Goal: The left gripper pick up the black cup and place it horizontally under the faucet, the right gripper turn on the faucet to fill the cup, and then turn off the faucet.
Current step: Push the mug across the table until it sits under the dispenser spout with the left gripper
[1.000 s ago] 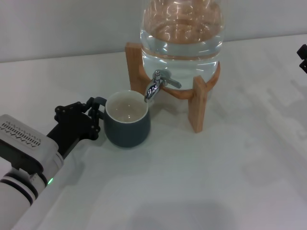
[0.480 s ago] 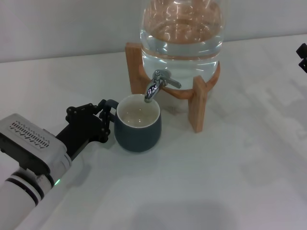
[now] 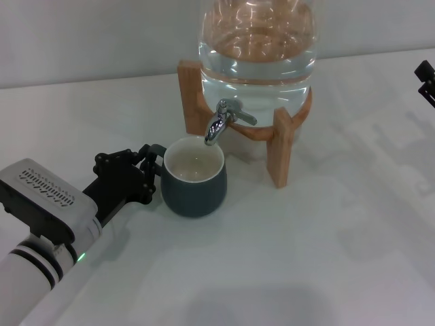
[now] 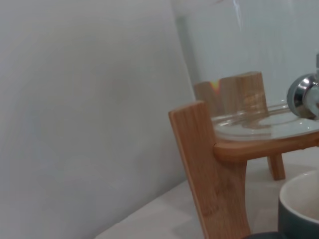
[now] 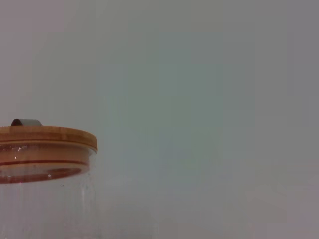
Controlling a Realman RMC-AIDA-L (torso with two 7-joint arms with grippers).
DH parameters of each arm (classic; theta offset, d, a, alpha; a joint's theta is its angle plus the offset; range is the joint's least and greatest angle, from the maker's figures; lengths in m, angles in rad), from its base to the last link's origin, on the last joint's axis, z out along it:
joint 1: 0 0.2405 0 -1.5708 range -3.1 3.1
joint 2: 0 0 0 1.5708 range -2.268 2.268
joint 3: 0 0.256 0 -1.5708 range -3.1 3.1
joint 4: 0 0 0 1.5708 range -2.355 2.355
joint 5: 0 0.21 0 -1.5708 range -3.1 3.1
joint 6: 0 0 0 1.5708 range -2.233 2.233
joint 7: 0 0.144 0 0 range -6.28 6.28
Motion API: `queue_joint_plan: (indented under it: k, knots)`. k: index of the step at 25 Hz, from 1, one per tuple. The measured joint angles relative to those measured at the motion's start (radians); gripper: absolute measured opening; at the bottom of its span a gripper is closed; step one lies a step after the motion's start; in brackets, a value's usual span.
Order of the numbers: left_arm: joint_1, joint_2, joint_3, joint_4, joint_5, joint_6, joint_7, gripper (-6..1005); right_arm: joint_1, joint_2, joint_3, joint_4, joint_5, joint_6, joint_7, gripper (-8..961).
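The black cup (image 3: 195, 180) stands upright on the white table, cream inside showing, its rim just below and in front of the faucet (image 3: 221, 123). The chrome faucet points down from the clear glass water jar (image 3: 257, 47). My left gripper (image 3: 146, 171) is to the left of the cup, its black fingers closed around the cup's loop handle. In the left wrist view the cup's rim (image 4: 300, 200) and the faucet (image 4: 305, 94) show at the edge. Only the tip of my right gripper (image 3: 426, 79) shows, at the far right edge, well away from the faucet.
The jar sits on a wooden stand (image 3: 280, 153) whose front leg is just right of the cup; it also shows in the left wrist view (image 4: 212, 169). The right wrist view shows the jar's wooden lid (image 5: 45, 138) against a plain wall.
My left gripper has slid the cup to the right, from left of the spout to under it. In the last half second it hardly moved. The right gripper's tip shifted slightly.
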Motion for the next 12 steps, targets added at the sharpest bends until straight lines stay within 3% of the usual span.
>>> queue_joint_plan:
  k: [12]
  knots:
    - [-0.002,0.001,-0.005,-0.003,0.000,-0.005,0.000,137,0.006,0.000,0.000,-0.001,0.000,0.000,0.001,837]
